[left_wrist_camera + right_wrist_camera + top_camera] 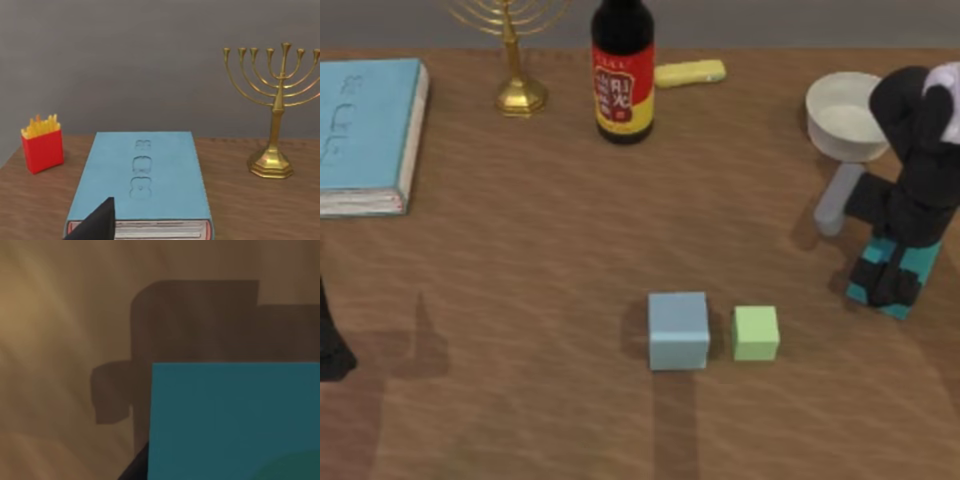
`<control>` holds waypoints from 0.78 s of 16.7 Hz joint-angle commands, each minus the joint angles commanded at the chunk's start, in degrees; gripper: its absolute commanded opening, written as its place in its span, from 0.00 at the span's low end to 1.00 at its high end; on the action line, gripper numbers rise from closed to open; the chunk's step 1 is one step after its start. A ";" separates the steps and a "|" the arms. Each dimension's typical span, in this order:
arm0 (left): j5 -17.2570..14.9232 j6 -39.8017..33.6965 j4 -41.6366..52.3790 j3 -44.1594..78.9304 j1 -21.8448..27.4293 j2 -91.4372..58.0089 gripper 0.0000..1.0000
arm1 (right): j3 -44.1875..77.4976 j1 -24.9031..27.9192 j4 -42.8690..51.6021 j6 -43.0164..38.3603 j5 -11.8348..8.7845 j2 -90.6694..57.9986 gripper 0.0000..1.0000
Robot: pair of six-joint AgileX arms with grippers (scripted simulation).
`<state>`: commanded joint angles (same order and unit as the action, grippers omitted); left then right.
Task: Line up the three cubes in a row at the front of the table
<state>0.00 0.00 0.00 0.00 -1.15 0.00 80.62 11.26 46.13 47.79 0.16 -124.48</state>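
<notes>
The sky-blue cube [678,330] and the small light green cube [755,333] sit side by side near the front middle of the table [520,300], a narrow gap between them. To their right, my right gripper [888,278] is shut on the teal cube [918,262], its black fingers clamped across it. In the right wrist view the teal cube [235,415] fills the lower part, with one dark finger [139,467] beside it and its shadow on the wood. My left gripper [330,350] is parked at the left edge, open; one dark finger [97,225] shows over the book.
A pale blue book [365,130] lies at the back left, with a red fries box [42,147] beside it. A brass candelabrum [520,60], a dark sauce bottle [623,70] and a yellow bar [690,73] stand along the back. A white bowl [845,115] sits behind my right arm.
</notes>
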 joint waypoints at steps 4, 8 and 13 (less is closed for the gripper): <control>0.00 0.00 0.00 0.00 0.00 0.00 1.00 | 0.00 -0.08 0.59 -0.29 -0.18 0.75 0.00; 0.00 0.00 0.00 0.00 0.00 0.00 1.00 | 2.60 -0.11 4.70 -0.34 -0.19 2.32 0.00; 0.00 0.00 0.00 0.00 0.00 0.00 1.00 | 7.59 0.40 13.91 -0.11 -0.23 6.30 0.00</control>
<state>0.00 0.00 0.00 0.00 -1.15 0.00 88.21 11.66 60.04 47.68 -0.07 -118.18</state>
